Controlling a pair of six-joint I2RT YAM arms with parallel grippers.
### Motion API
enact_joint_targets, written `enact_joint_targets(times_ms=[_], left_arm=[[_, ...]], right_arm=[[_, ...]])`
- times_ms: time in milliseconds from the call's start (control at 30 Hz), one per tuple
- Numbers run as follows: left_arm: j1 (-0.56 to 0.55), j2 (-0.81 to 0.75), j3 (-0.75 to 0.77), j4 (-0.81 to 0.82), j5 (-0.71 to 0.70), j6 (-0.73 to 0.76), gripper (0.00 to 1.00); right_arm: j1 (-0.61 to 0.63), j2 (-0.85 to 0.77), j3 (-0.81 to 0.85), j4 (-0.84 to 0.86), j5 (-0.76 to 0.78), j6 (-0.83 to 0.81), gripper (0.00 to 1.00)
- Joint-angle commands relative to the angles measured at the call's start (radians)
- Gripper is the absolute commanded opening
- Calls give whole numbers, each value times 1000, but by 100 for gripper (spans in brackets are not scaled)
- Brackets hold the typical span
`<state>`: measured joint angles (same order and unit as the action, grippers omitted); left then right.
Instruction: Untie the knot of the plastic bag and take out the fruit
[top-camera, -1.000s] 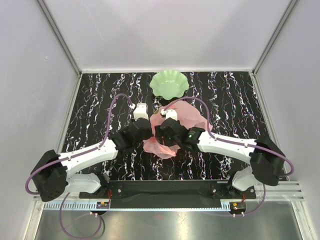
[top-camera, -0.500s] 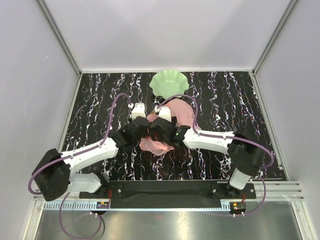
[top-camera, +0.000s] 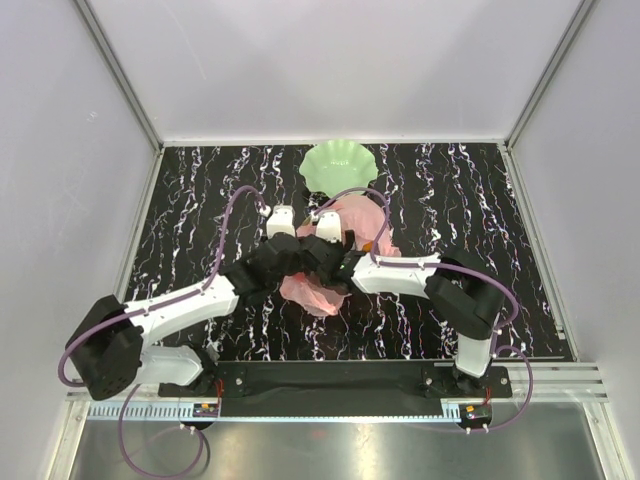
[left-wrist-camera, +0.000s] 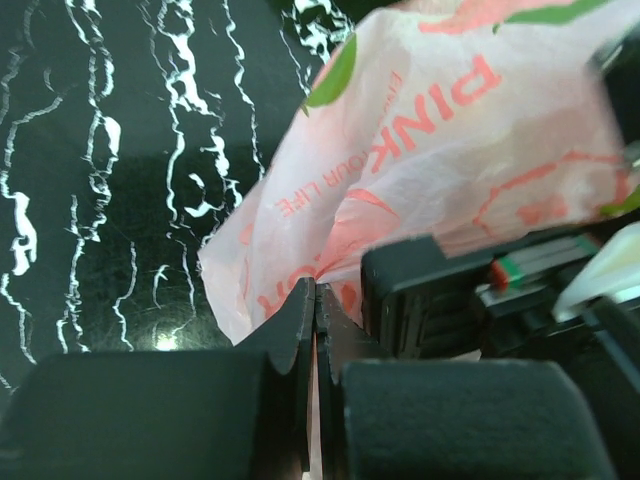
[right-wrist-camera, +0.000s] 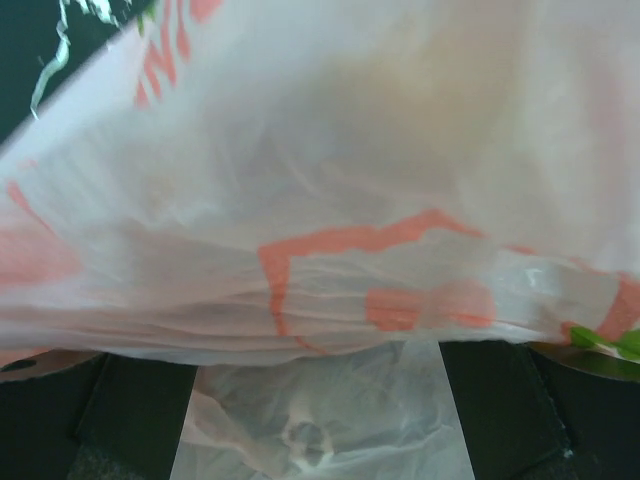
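Pale grey walls (top-camera: 330, 70) close in the left, far and right sides of a black bench (top-camera: 200, 200) veined with white. Two white-and-black arms reach from the near edge and meet at the middle of the bench. The left arm (top-camera: 180, 305) comes in from the near left and the right arm (top-camera: 420, 270) bends in from the near right. Each trails a purple cable (top-camera: 240, 195).

The plastic bag (top-camera: 365, 222) lies crumpled at the centre of the bench, under and between both wrists. It is thin, translucent and pink, and it sits just near of the green scalloped dish (top-camera: 339, 166), close to the dish's near rim. Whether the two touch cannot be told.

The left jaws are clenched tight on a fold at the bag's near-left edge. The right jaws are spread wide over the bag's middle, with loose film lying between them but not pinched.

Red lettering reading PINK (left-wrist-camera: 440, 105) and green leaf marks show on the plastic. The fruit cannot be made out through the bag.
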<state>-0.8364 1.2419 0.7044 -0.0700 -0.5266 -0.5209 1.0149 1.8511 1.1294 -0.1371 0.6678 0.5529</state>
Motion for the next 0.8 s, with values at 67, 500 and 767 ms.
enact_joint_targets(times_ms=[67, 500, 767], left_arm=[[-3, 43, -5, 90, 34, -13, 0], [10, 77, 7, 101, 47, -16, 0], [23, 77, 18, 95, 34, -11, 0]], right_arm=[[-35, 25, 27, 158, 50, 2, 100], [-84, 30, -29, 277, -66, -28, 43], [-81, -180, -149, 214, -218, -65, 7]])
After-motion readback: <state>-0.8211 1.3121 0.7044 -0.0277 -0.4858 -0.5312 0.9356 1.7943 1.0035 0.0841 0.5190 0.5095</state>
